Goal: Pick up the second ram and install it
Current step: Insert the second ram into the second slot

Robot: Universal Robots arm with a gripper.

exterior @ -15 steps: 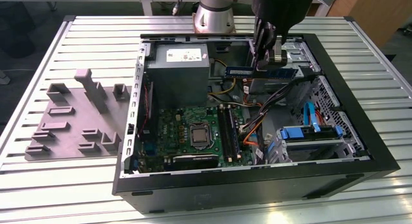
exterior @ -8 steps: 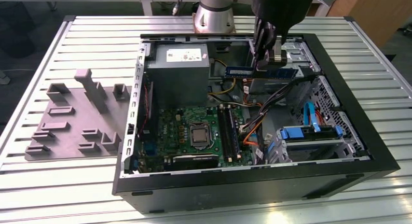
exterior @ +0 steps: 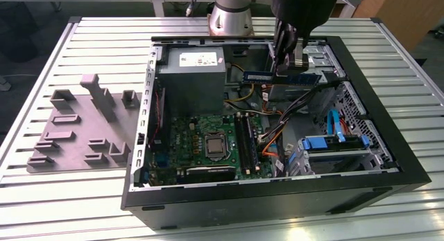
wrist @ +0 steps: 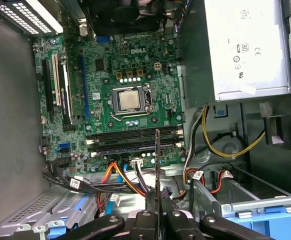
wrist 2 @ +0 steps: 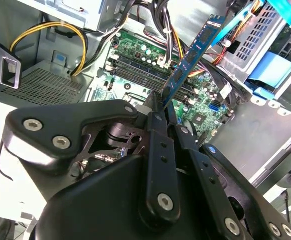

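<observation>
Your gripper (wrist 2: 166, 107) has its jaws clamped on the second ram (wrist 2: 191, 55), held above the open computer case (exterior: 388, 147). Below lie the motherboard (wrist: 130, 65) slots (wrist: 135, 137); you should keep the stick square to them.

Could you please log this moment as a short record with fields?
hand: shut on the second ram, held above the open computer case
ram position: in the air, not in a slot; seen edge-on in the first wrist view
motherboard: lies below, memory slots beside the processor socket
power supply: at the case's far corner
grey fixture tray: on the exterior view's left
</observation>
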